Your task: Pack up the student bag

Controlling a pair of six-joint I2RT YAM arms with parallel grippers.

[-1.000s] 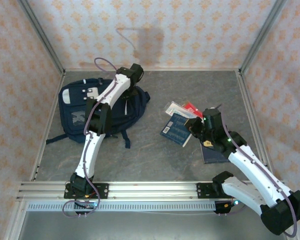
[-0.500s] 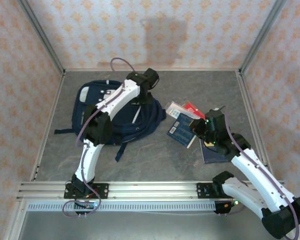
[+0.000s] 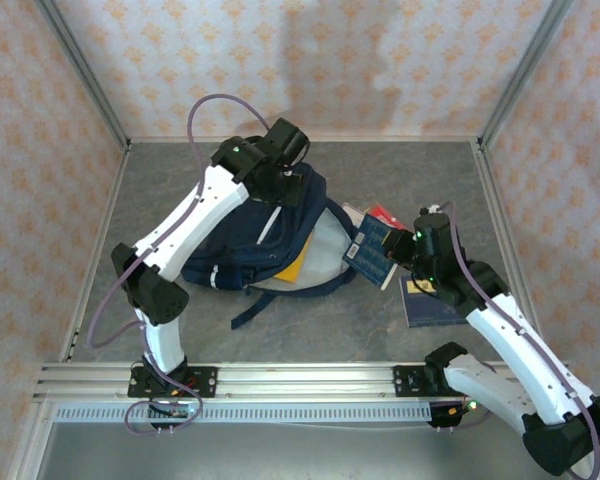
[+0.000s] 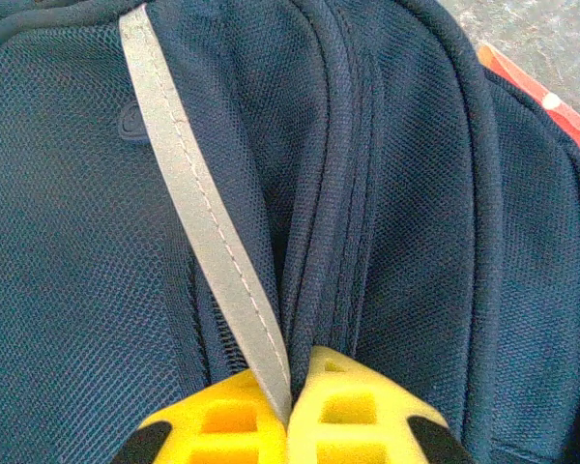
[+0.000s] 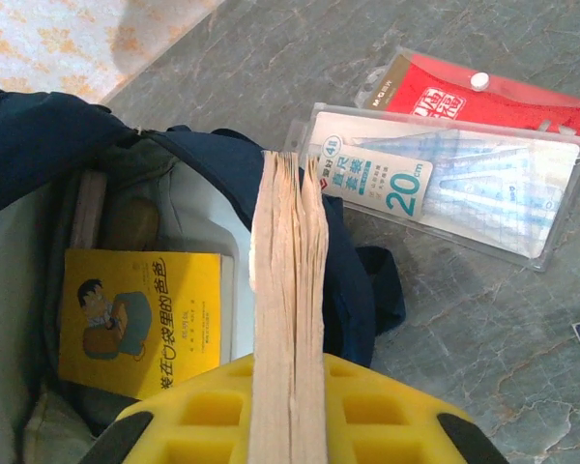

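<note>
Left gripper [image 4: 288, 425] tight on the student bag [image 3: 242, 238], right gripper [image 5: 290, 411] tight on a book [image 5: 290, 280] at its open mouth.

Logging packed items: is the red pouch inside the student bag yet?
No, the red pouch lies on the table beside the clear ruler case, outside the student bag.
</note>
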